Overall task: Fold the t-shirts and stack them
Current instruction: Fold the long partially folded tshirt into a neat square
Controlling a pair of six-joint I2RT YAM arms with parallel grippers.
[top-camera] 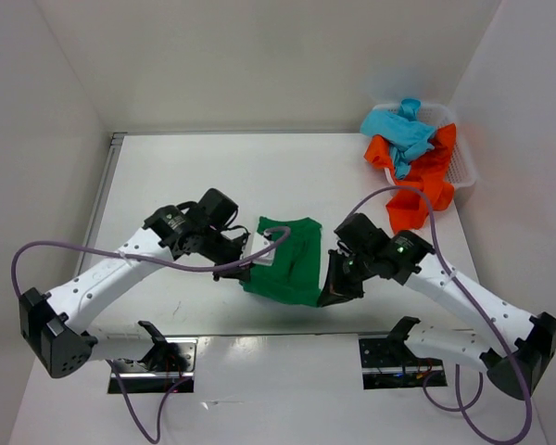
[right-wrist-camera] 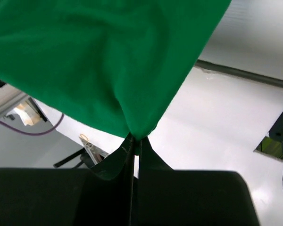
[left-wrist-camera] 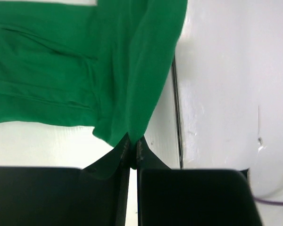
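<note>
L gripper (left-wrist-camera: 133,147) & R gripper (right-wrist-camera: 136,140) each pinched shut on an opposite edge of the dark green t-shirt (top-camera: 292,264), stretched mid-table, prob. to carry a fold over. Turquoise t-shirt (top-camera: 403,130) & orange-red t-shirt (top-camera: 424,190) sit heaped at the mesh basket (top-camera: 465,167), far-right corner.
</note>
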